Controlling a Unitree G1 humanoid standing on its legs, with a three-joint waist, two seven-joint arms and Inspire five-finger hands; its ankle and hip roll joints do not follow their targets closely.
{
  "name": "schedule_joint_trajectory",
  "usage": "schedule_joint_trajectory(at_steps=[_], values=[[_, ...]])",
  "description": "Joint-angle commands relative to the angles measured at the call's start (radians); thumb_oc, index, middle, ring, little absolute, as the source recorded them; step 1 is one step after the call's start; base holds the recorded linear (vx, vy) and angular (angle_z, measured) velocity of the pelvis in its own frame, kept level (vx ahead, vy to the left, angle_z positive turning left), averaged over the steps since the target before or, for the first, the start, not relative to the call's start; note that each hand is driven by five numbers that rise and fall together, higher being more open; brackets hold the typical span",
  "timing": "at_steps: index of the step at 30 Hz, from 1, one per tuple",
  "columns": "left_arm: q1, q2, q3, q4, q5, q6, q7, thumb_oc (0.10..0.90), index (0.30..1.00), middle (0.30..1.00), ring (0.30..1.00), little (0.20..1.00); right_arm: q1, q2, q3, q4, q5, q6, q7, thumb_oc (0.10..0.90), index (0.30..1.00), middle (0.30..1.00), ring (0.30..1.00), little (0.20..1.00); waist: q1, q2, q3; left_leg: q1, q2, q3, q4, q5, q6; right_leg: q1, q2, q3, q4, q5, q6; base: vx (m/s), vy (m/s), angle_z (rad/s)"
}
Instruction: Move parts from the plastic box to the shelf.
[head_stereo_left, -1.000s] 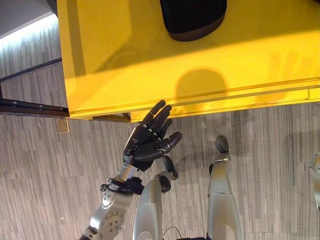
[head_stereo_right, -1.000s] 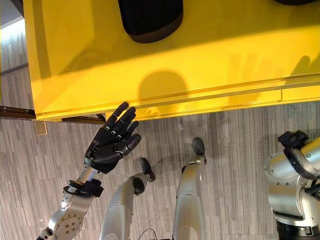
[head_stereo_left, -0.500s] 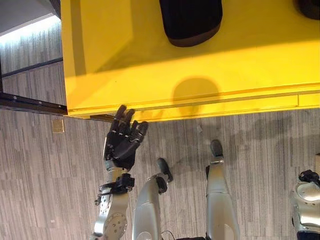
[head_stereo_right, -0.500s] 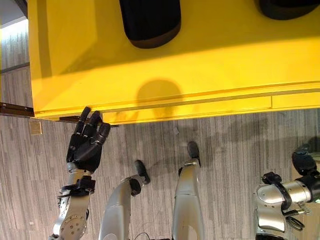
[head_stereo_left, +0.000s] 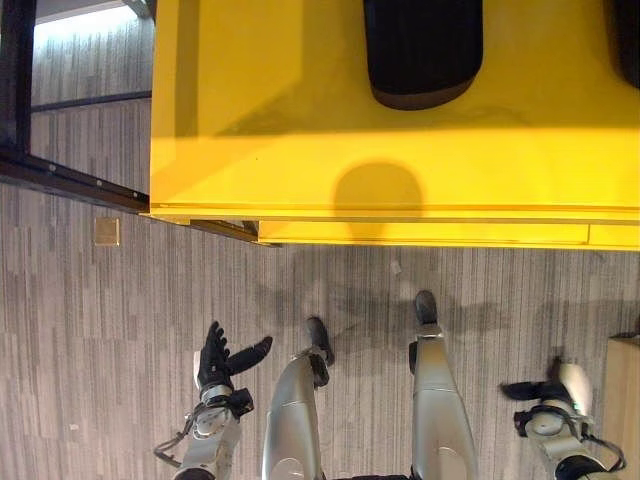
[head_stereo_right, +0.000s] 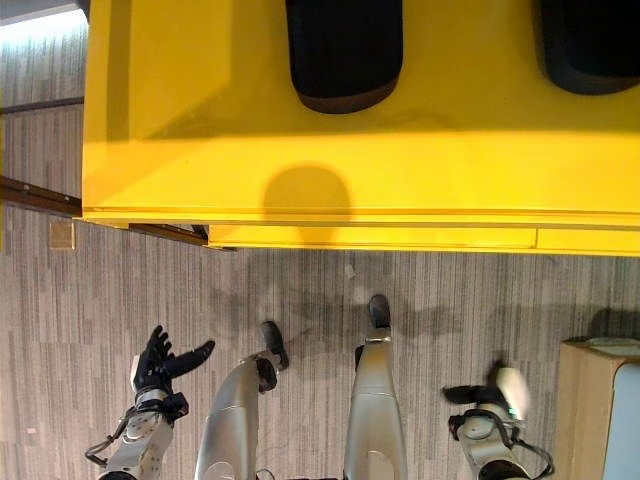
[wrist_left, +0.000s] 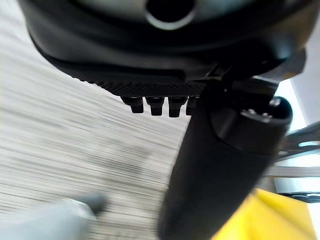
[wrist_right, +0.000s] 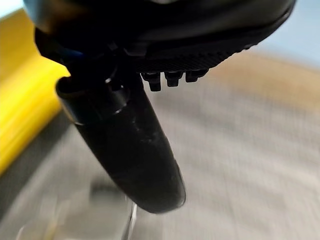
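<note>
Overhead, yellow shelf (two dark parts)

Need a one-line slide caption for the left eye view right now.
Both robot hands, left and right, hang open and empty over grey striped floor, short of the yellow shelf holding a black rounded part.

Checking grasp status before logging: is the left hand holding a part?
No, the left hand hangs over bare floor, fingers straight and thumb spread, nothing in it.

Yellow shelf surface | two black parts with brown lower rims | grey, finely striped floor | black left hand | black right hand | tan box
</note>
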Motion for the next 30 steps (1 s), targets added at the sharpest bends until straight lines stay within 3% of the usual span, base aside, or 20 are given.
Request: schedule_joint_trajectory(at_steps=[1,3,6,11,17,18,19,21,25,28,30], values=[[0.04,0.069,0.028,0.046,0.047,0.013,-0.106,0.9,1.0,1.0,1.0,1.0,0.035,0.004,-0.092,0.118,-0.007,0.068,0.352,0.9,1.0,1.0,1.0,1.0,0.007,-0.038,-0.009,0.051,-0.023,-0.051,-0.049,-0.007,0.031,0.029,-0.032,-0.069,0.125,-0.123,-0.079,0.0,0.0,0.0],[0.032,0.047,0.002,0.089,0.067,0.057,-0.167,0.9,1.0,1.0,1.0,1.0,0.025,0.029,-0.064,0.162,-0.014,0.088,0.408,0.9,1.0,1.0,1.0,1.0,0.011,-0.026,-0.009,0.084,-0.026,-0.045,-0.072,0.002,0.03,0.054,-0.035,-0.067,0.109,-0.119,-0.079,0.04,0.051,0.02],[0.031,0.027,-0.013,0.145,0.082,0.086,-0.248,0.9,1.0,1.0,1.0,1.0,0.01,0.027,-0.072,0.173,0.001,0.096,0.376,0.9,1.0,1.0,1.0,1.0,0.005,-0.018,-0.009,0.13,-0.023,-0.031,-0.105,0.012,0.024,0.088,-0.043,-0.07,0.081,-0.11,-0.073,0.04,0.068,0.01],[0.041,0.023,-0.024,0.192,0.043,0.063,-0.294,0.9,1.0,1.0,1.0,1.0,-0.016,0.015,-0.099,0.171,0.018,0.104,0.28,0.9,1.0,1.0,1.0,1.0,-0.008,-0.021,-0.009,0.202,-0.006,-0.012,-0.16,0.028,0.012,0.148,-0.044,-0.066,0.018,-0.088,-0.063,0.04,0.019,-0.09],[0.041,0.03,-0.042,0.197,0.043,0.023,-0.318,0.9,1.0,1.0,1.0,1.0,-0.049,0.017,-0.121,0.145,-0.029,0.109,0.293,0.9,1.0,1.0,1.0,1.0,-0.013,-0.038,-0.04,0.305,0.012,0.007,-0.337,0.096,-0.015,0.228,-0.036,-0.065,-0.139,-0.024,-0.034,0.03,0.006,-0.06],[0.032,0.038,-0.038,0.184,0.067,-0.005,-0.3,0.9,1.0,1.0,1.0,1.0,-0.04,0.03,-0.109,0.145,-0.08,0.093,0.259,0.9,1.0,1.0,1.0,1.0,-0.007,-0.046,-0.067,0.338,0.02,0.023,-0.404,0.135,-0.022,0.251,-0.034,-0.072,-0.198,0.018,-0.029,-0.02,-0.032,-0.02],[0.028,0.047,-0.031,0.171,0.074,-0.036,-0.295,0.9,1.0,1.0,1.0,1.0,-0.03,0.033,-0.097,0.145,-0.095,0.006,0.171,0.9,1.0,1.0,1.0,1.0,-0.003,-0.051,-0.085,0.37,0.026,0.027,-0.437,0.145,-0.029,0.275,-0.037,-0.075,-0.225,0.028,-0.022,0.0,-0.038,0.01],[0.03,0.054,-0.018,0.134,0.076,-0.037,-0.315,0.9,1.0,1.0,1.0,1.0,-0.019,0.025,-0.09,0.113,-0.072,-0.012,0.141,0.9,1.0,1.0,1.0,1.0,-0.002,-0.061,-0.111,0.41,0.032,0.028,-0.47,0.149,-0.034,0.314,-0.035,-0.081,-0.262,0.036,-0.017,0.09,-0.018,0.04],[0.035,0.048,-0.036,0.01,0.131,-0.031,-0.409,0.9,1.0,1.0,1.0,1.0,0.017,0.03,-0.082,0.058,-0.092,-0.029,0.222,0.9,1.0,1.0,1.0,1.0,0.001,-0.085,-0.181,0.481,0.055,0.034,-0.525,0.173,-0.051,0.394,-0.024,-0.097,-0.333,0.064,-0.012,0.11,-0.029,0.03],[0.024,0.043,-0.063,-0.046,0.171,-0.014,-0.452,0.9,1.0,1.0,1.0,1.0,0.028,0.046,-0.054,0.06,-0.141,0.066,0.335,0.9,1.0,1.0,1.0,1.0,0.012,-0.107,-0.229,0.513,0.062,0.04,-0.544,0.182,-0.058,0.436,-0.021,-0.106,-0.363,0.078,-0.003,0.08,-0.056,0.0],[0.005,0.043,-0.092,-0.08,0.186,-0.001,-0.477,0.9,1.0,1.0,1.0,1.0,0.027,0.051,-0.034,0.084,-0.18,0.079,0.384,0.9,1.0,1.0,1.0,1.0,0.021,-0.117,-0.246,0.527,0.067,0.038,-0.543,0.181,-0.061,0.46,-0.02,-0.114,-0.368,0.077,-0.003,0.07,-0.076,0.05]])
